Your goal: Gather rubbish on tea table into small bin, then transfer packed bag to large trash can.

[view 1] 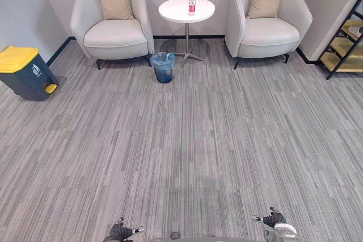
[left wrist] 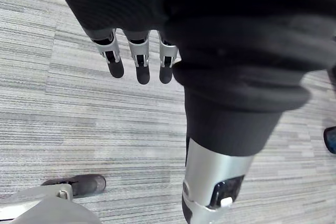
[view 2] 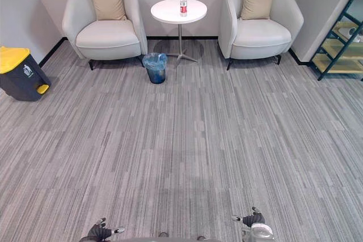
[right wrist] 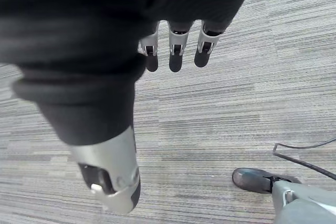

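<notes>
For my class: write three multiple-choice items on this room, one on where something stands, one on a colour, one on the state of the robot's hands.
1. Where does the small bin stand? A) on the carpet beside the round table; B) on the table top; C) on an armchair.
2. What colour is the lid of the large trash can? A) red; B) yellow; C) green.
3. How are the left hand and right hand? A) both grip a bag; B) one holds a bottle; C) both open, empty.
1 A: it stands on the carpet by the table's foot. 2 B: the lid is yellow. 3 C: straight fingers, nothing held.
</notes>
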